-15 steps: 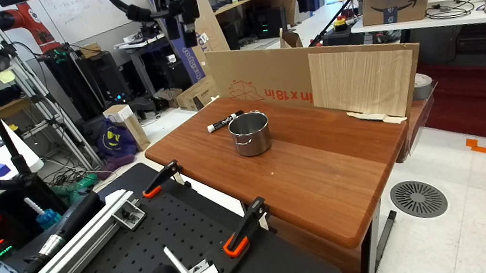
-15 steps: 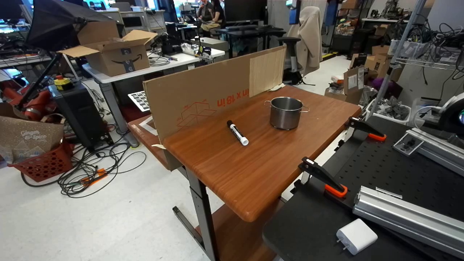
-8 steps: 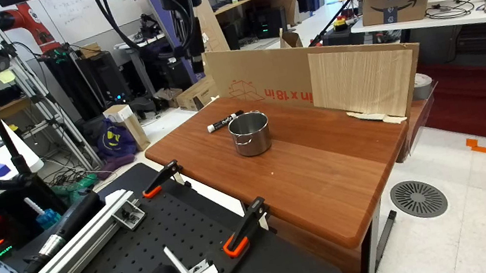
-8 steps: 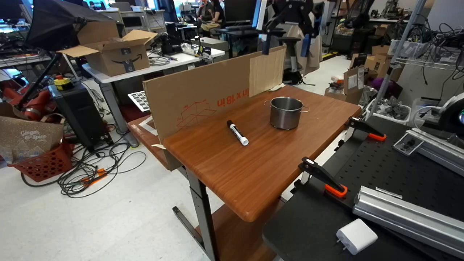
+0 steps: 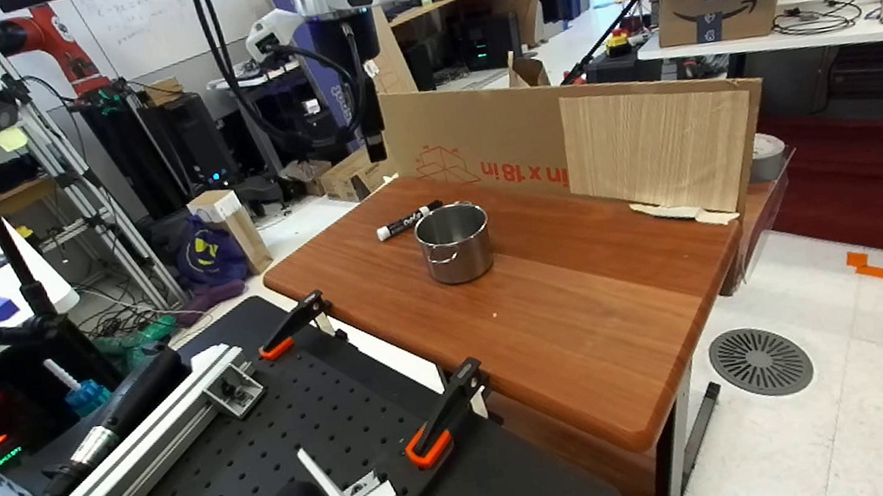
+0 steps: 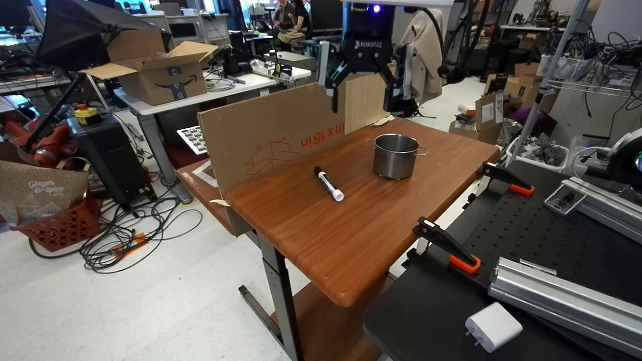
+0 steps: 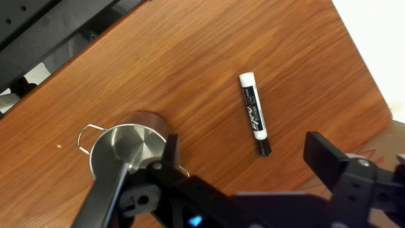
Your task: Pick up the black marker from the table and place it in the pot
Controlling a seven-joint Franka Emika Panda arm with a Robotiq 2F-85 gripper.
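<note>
The black marker (image 5: 409, 220) lies flat on the reddish-brown table (image 5: 567, 325). It has a white body with a black label and a black cap, also in an exterior view (image 6: 328, 184) and the wrist view (image 7: 254, 109). The silver pot (image 6: 394, 160) stands upright beside it, two wire handles out. In the wrist view the pot (image 7: 126, 142) looks bare inside and is partly hidden by a finger. My gripper (image 6: 361, 104) is open and empty, pointing down, well above the table. In the wrist view the marker's capped end shows between the fingers (image 7: 241, 139).
A cardboard panel (image 5: 477, 133) stands along the table's far edge. Two black-and-orange clamps (image 5: 449, 413) (image 6: 446, 243) sit at the near edge. A black perforated board (image 5: 302, 426) with an aluminium rail (image 6: 562, 301) adjoins that edge.
My gripper has come down into fuller view, with its fingers lower over the table and, in an exterior view, further left. The marker and the pot have not moved.
</note>
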